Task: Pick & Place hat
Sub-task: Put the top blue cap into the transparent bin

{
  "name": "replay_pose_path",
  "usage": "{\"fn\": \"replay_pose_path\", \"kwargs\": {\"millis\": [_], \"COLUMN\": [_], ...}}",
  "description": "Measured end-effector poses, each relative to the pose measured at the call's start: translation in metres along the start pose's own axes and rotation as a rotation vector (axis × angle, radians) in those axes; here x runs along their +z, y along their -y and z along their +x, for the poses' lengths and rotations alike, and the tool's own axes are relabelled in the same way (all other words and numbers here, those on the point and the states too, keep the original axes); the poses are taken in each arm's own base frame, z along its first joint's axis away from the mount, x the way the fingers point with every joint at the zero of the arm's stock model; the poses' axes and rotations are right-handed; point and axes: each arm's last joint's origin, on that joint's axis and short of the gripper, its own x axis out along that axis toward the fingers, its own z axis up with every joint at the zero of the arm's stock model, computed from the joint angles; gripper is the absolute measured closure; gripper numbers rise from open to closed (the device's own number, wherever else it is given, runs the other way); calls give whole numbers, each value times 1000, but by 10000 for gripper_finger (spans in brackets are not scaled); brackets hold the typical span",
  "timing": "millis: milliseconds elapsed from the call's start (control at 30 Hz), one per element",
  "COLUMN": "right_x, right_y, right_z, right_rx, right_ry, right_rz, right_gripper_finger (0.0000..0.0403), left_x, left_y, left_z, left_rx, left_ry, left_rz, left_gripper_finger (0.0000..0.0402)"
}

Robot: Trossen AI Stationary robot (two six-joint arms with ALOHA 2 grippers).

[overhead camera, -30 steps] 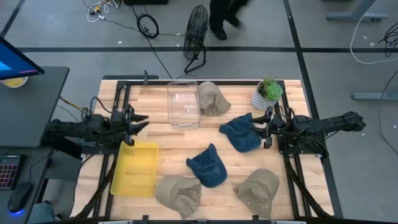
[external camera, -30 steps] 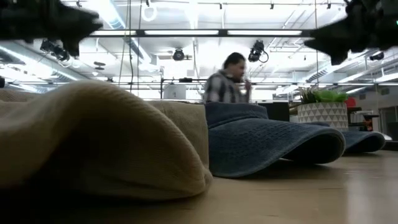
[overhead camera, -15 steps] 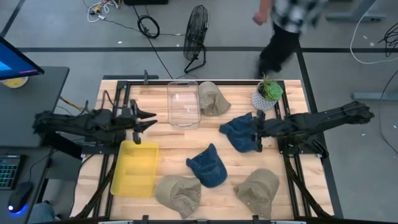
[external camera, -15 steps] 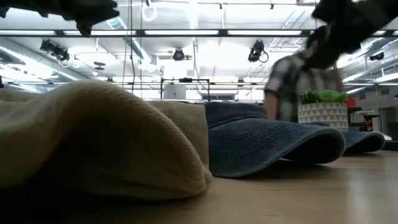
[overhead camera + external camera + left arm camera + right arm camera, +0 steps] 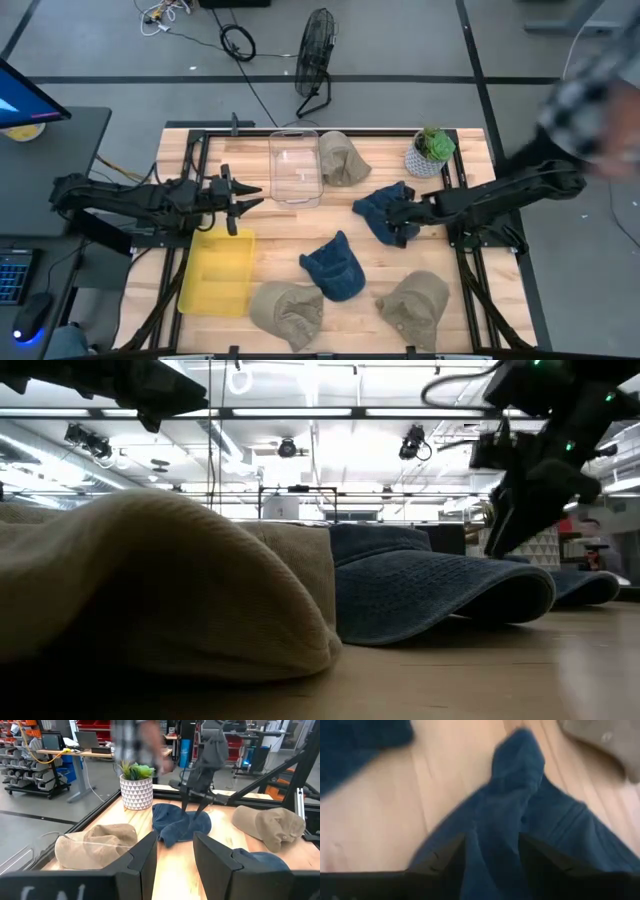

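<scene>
High view, right gripper (image 5: 397, 212): right of centre, fingers spread over the blue hat (image 5: 390, 213) on the wooden surface (image 5: 470, 300).
High view, left gripper (image 5: 243, 197): left of centre, above the yellow tray (image 5: 216, 270), fingers apart and holding nothing.
High view, other things: clear bin (image 5: 295, 166) and tan hat (image 5: 341, 158) at upper centre; potted plant (image 5: 431, 150) upper right; second blue hat (image 5: 333, 265) at centre; two tan hats along the bottom edge.
Low view: right gripper (image 5: 520, 510) at upper right, coming down behind a blue hat brim (image 5: 440, 595); a tan hat (image 5: 160, 590) fills the left.
Left wrist view: own fingers (image 5: 147, 852) apart at bottom; beyond them the blue hat (image 5: 180, 822) under the right arm's gripper.
Right wrist view: fingers (image 5: 451, 855) wide on either side of a raised fold of the blue hat (image 5: 515, 800).
</scene>
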Motion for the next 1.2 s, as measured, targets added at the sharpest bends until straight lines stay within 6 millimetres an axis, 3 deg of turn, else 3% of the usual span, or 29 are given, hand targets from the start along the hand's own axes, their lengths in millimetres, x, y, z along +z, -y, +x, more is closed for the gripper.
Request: {"fn": "replay_pose_path", "kwargs": {"millis": [333,433,633,733,833,1000,1200], "right_x": [6,9,9,12,28,81,140], "right_y": [6,7,8,8,6,3,13], "right_z": [31,34,35,33,21,-21,-68], "right_rx": [-79,-65,-45,-48,-45,-61,-289], "right_ry": [-28,-9,-19,-28,-39,52,361], "right_rz": [36,58,182,281,320,283,164], "right_gripper_finger": [233,267,384,386,387,396,398], "left_x": [0,0,0,0,0,0,0], "left_y": [0,0,0,0,0,0,0], "left_z": [0,0,0,0,0,0,0], "left_rx": [0,0,0,0,0,0,0], "left_ry": [2,1,-2,-2,-2,-3,-3], "left_rz": [-1,-1,0,0,0,-6,-7], "left_gripper_finger": [271,271,271,271,271,271,271]}}
